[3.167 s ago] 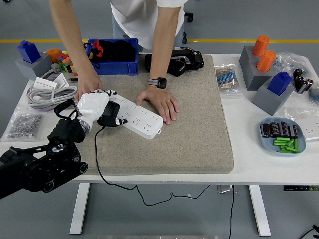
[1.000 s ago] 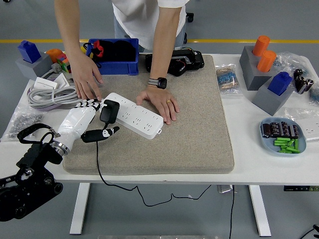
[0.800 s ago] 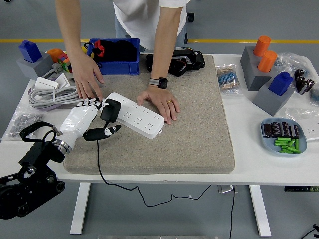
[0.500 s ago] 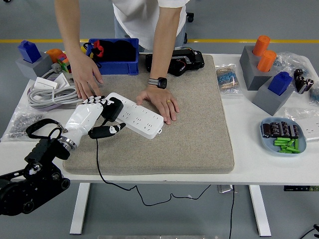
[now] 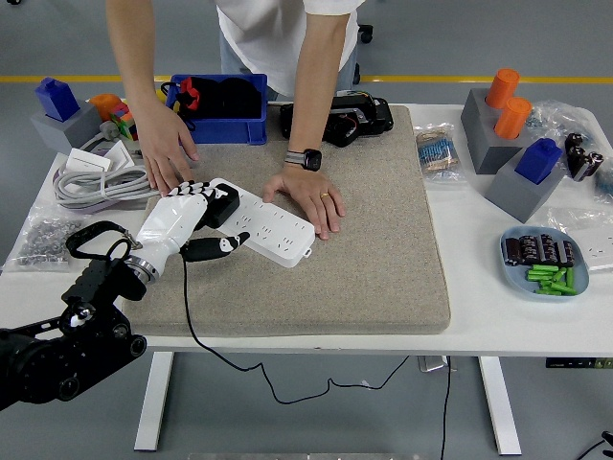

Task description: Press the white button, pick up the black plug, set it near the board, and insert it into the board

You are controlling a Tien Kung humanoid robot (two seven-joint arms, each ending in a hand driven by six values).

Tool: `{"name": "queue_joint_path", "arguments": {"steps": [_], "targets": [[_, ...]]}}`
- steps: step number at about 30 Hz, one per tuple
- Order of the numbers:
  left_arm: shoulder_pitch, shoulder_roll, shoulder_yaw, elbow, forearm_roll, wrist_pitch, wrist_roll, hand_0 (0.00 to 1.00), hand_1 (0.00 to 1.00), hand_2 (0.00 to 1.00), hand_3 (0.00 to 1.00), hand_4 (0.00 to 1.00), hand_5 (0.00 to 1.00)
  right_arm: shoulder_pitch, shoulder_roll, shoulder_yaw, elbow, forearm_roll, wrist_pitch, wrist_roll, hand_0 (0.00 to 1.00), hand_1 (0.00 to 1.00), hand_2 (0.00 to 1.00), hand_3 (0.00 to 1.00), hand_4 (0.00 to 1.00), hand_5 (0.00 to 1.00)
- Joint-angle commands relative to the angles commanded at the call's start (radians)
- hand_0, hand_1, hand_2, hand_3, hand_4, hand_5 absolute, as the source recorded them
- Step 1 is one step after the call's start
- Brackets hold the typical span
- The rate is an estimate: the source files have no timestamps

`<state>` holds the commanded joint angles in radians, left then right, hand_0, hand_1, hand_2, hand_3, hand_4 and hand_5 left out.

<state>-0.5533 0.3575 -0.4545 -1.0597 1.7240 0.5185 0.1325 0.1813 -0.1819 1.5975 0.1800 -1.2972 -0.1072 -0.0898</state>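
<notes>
the white table carries a large grey felt mat over most of its middle. a person stands at the far side, leaning in, with one hand flat on the mat and pressing the right part of the white power strip, a black watch on that wrist; the person's other hand rests on the mat's left edge just beyond the strip's left end.

the robot's left arm comes in from the lower left corner, black with a white-shelled left hand over the strip's left end. its fingers are spread and loosely bent, with the thumb lying out along the strip's near edge; whether they actually clamp the black plug cannot be told. the plug sits on the left end of the strip, right at the fingertips, and its black cable runs down off the mat's front edge and under the table.

behind the mat are a blue bin and a black device. at far left lie a coiled grey cable, a bag of small metal parts and a grey block with a blue cap. at right stand grey blocks with orange cylinders and a blue piece, and a blue dish of black and green parts.
</notes>
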Motion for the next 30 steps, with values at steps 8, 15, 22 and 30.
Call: {"name": "queue_joint_path", "arguments": {"steps": [8,15,22,30], "targets": [[0.001,-0.011,0.013,0.022,-0.031,-0.008,0.001,0.942,0.923,0.833,0.768,0.822,0.663,0.000,0.001,0.004,0.000,-0.002,0.000,-0.001,0.620,0.590,0.578,0.577,0.642,0.364],[0.016,0.001,-0.042,-0.013,-0.025,0.010,-0.017,0.938,0.921,0.835,0.767,0.822,0.665,-0.007,0.001,0.009,0.000,-0.003,-0.001,-0.001,0.620,0.590,0.578,0.577,0.642,0.364],[0.050,0.010,-0.145,-0.084,-0.002,0.016,-0.015,0.943,0.932,0.856,0.790,0.822,0.666,-0.017,0.000,0.014,0.000,-0.004,0.000,0.002,0.620,0.589,0.578,0.577,0.642,0.364],[0.075,0.018,-0.225,-0.158,0.008,0.014,-0.013,0.945,0.931,0.856,0.793,0.818,0.670,-0.011,-0.006,0.022,0.000,0.002,0.000,0.005,0.620,0.590,0.578,0.577,0.642,0.364]]}}
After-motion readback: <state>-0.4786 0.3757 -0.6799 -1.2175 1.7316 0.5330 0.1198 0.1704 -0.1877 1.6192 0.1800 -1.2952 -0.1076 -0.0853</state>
